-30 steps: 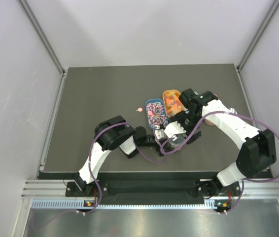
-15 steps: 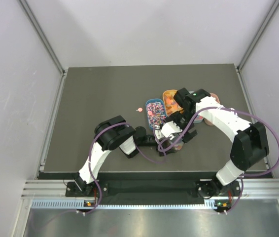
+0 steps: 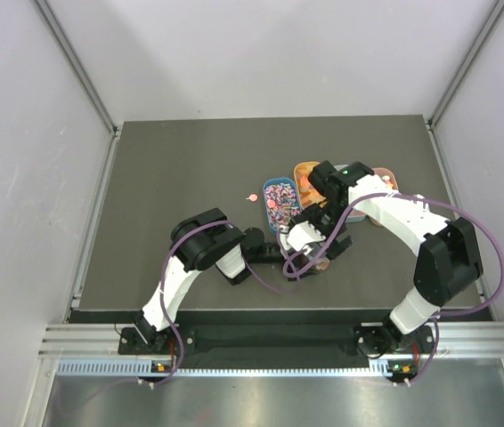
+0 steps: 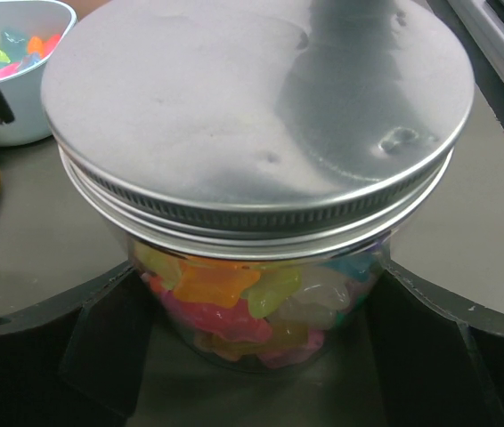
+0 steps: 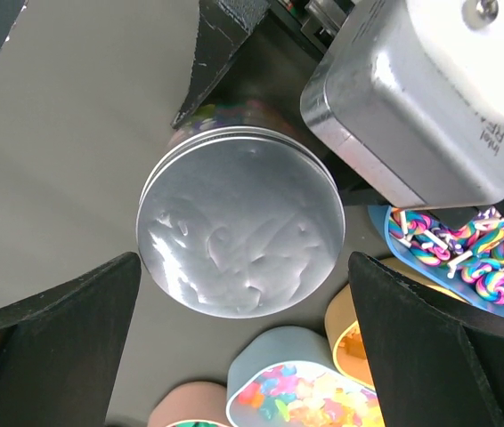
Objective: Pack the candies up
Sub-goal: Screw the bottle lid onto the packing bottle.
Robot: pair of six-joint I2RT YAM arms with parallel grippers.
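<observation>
The candies [image 4: 230, 298] fill a jar [image 4: 252, 218] gripped by left end effector [image 4: 261, 276], right end effector [image 5: 243, 258] wide above.

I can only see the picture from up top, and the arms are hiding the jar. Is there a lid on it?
Observer: Yes. The left wrist view shows a silver metal lid on top of the clear jar.
Operator: What's inside it?
Observer: Gummy candies in yellow, orange, pink and green, piled up behind the glass right under the lid.
Operator: Is the right gripper grabbing the lid?
Observer: No. In the right wrist view the right gripper is above the lid with its fingers wide apart. There is bare table between them and the lid's edge.
</observation>
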